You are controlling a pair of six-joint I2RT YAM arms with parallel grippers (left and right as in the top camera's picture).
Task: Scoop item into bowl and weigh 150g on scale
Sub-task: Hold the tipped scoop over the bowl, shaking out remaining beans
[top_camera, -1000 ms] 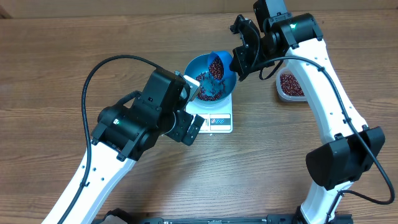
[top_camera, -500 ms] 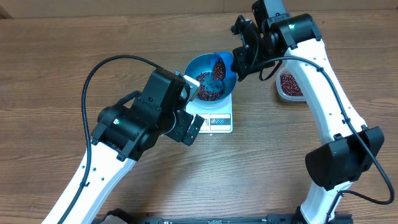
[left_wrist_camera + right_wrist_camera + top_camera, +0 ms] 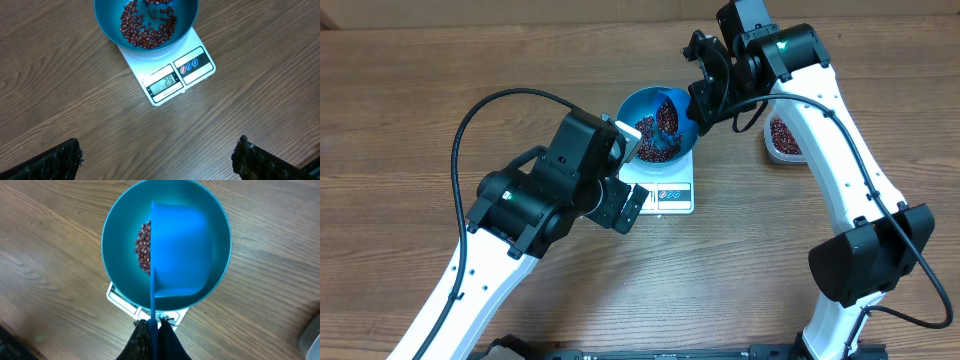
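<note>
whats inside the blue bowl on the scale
A loose pile of red-brown beans lies in the bowl. The blue scoop, pinched by the right fingers, is tipped over it and hides part of the pile from that wrist view.

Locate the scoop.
In the right wrist view the scoop hangs tipped over the bowl, its handle pinched in the right gripper; the bowl sits on the scale.

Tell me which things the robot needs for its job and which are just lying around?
In the job: beans, blue bowl, white scale, blue scoop in the right hand, clear tub of more beans.
Just there: left hand, open and empty; black cable; wooden table.
</note>
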